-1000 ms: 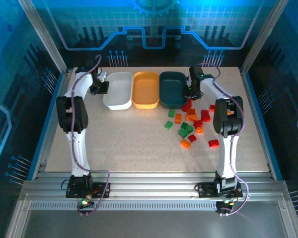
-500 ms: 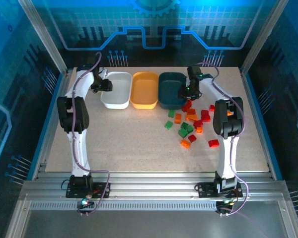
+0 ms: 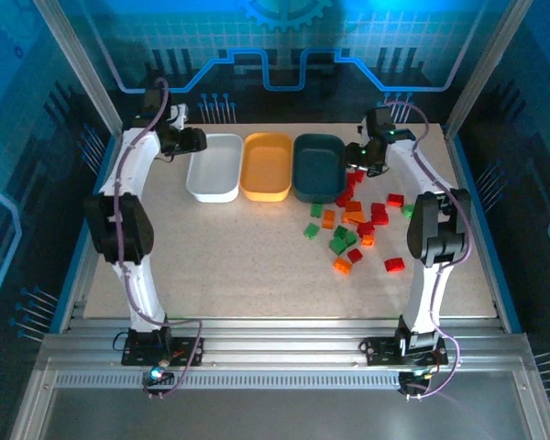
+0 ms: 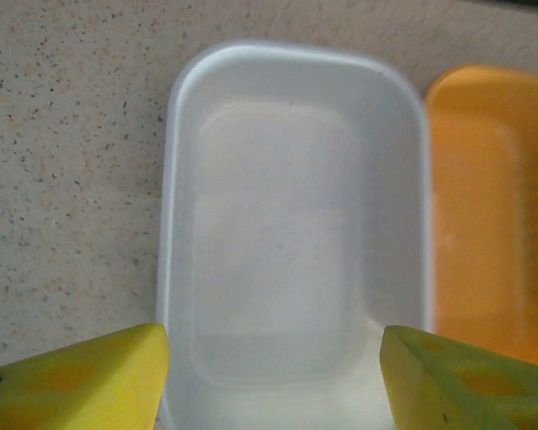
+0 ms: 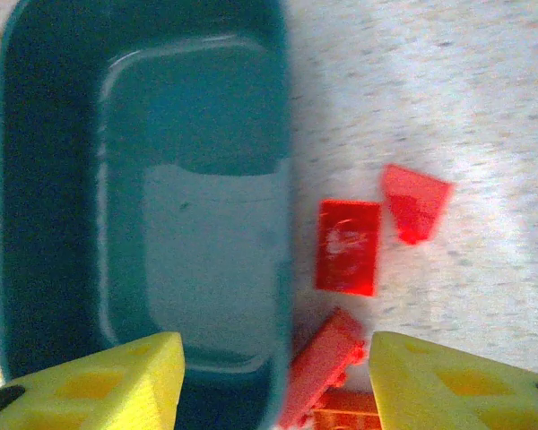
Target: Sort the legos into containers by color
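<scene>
Overhead view: three containers stood side by side at the far end of the table point(image 3: 211, 266), a white tray point(image 3: 214, 168) on the left, an orange-yellow tray point(image 3: 267, 166) in the middle and a dark teal tray point(image 3: 318, 166) on the right.
Legos: red, orange and green legos point(image 3: 353, 225) lay scattered on the table, right of the dark teal tray and nearer the arms; none lay in a tray.
Left wrist view: it showed, close up, the white tray's bare floor.
Right wrist view: it picked out three red bricks point(image 5: 348, 246) just beside the dark teal tray's wall.
In the way: from overhead, the right gripper point(image 3: 359, 158) hid part of that tray's right rim.
Left gripper point(image 4: 273, 358): spread wide and empty, it hung above one end of the white tray.
Right gripper: spread wide and empty, with one fingertip above the dark teal tray and the other above the table.
</scene>
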### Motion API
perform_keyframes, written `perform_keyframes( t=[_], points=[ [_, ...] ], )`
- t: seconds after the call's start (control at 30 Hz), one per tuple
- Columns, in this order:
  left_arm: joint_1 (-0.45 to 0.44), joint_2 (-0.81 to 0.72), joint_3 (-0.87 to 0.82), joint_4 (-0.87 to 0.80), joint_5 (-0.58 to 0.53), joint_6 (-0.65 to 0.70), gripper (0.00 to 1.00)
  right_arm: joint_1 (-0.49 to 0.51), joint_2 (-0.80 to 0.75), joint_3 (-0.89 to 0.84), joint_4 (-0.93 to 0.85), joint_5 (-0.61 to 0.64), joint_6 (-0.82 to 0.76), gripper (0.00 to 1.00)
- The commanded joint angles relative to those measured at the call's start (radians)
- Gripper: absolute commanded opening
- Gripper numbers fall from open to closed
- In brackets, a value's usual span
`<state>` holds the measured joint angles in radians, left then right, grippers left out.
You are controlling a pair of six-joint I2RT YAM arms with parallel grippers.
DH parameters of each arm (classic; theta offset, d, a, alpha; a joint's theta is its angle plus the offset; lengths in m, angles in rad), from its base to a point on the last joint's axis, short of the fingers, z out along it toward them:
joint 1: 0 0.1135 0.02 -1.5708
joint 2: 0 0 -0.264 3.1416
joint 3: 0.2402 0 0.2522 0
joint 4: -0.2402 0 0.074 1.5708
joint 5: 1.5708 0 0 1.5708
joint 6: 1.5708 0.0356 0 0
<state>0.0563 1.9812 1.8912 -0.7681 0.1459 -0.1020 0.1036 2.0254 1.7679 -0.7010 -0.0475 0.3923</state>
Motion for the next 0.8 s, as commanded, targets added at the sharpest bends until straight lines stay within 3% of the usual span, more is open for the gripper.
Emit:
perform_keyframes(
  t=[0.0, 0.13, 0.27, 0.37, 0.5, 0.6, 0.77],
  points=[
    [0.001, -0.207, -0.249, 0.235, 0.136, -0.235, 0.66, -0.05, 0.041, 0.04, -0.066, 0.054, 0.053, 0.58],
    [-0.028, -0.475, -0.682, 0.576, 0.169, -0.476, 0.69, -0.056, 0.144, 0.141, -0.113, 0.091, 0.089, 0.59],
    [-0.091, -0.694, -0.974, 0.7, 0.124, -0.607, 0.74, -0.062, 0.248, 0.253, -0.154, 0.096, 0.105, 0.6],
    [-0.137, -0.838, -1.124, 0.707, 0.096, -0.624, 0.77, -0.062, 0.295, 0.328, -0.179, 0.089, 0.105, 0.6],
    [-0.155, -0.976, -1.228, 0.687, 0.078, -0.651, 0.85, -0.061, 0.371, 0.371, -0.195, 0.121, 0.114, 0.6],
    [-0.163, -1.004, -1.249, 0.698, 0.117, -0.653, 0.99, -0.064, 0.411, 0.397, -0.213, 0.119, 0.115, 0.58],
    [-0.19, -0.983, -1.224, 0.699, 0.135, -0.66, 0.99, -0.066, 0.422, 0.39, -0.211, 0.127, 0.118, 0.52]
  ],
)
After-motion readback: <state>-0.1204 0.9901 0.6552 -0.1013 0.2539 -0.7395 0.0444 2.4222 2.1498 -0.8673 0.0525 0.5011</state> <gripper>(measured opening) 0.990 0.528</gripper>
